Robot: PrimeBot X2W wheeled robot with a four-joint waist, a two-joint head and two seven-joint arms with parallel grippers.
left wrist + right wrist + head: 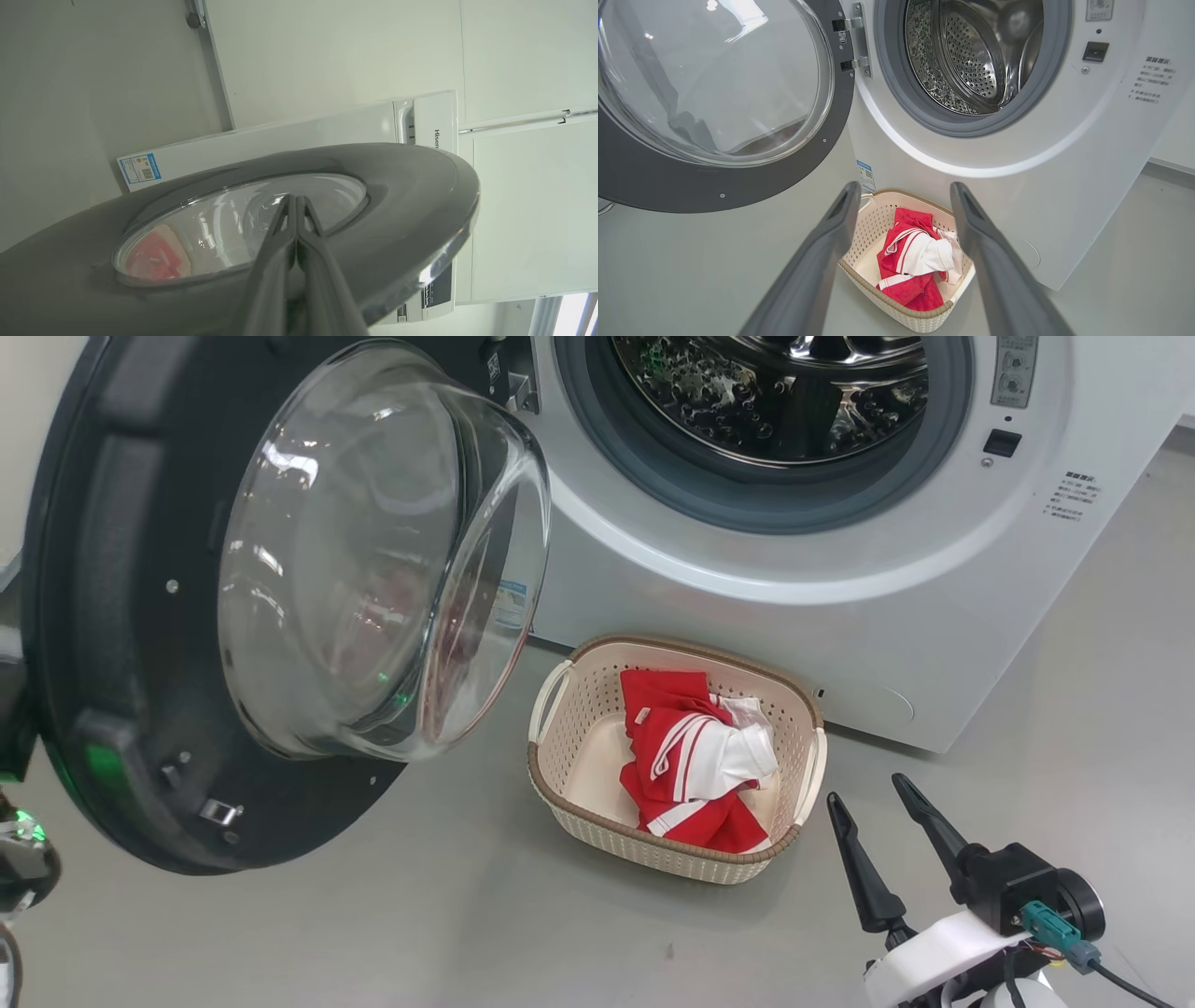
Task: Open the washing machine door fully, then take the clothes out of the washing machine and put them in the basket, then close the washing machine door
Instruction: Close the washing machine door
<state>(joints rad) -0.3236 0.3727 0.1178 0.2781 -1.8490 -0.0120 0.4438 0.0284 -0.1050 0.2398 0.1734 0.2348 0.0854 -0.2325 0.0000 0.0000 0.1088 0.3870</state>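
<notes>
Washer door (121,616) open. Red clothes (695,756) in basket (597,840) on floor (467,915). L fingers (280,252) pinched tight by door glass; R fingers (864,868) spread wide, empty.

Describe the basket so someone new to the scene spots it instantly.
Start at the white washing machine with its round black door swung open. On the grey floor right in front of it sits the basket. It is cream perforated plastic with a brown rim and loop handles, and holds the red-and-white clothes.
</notes>
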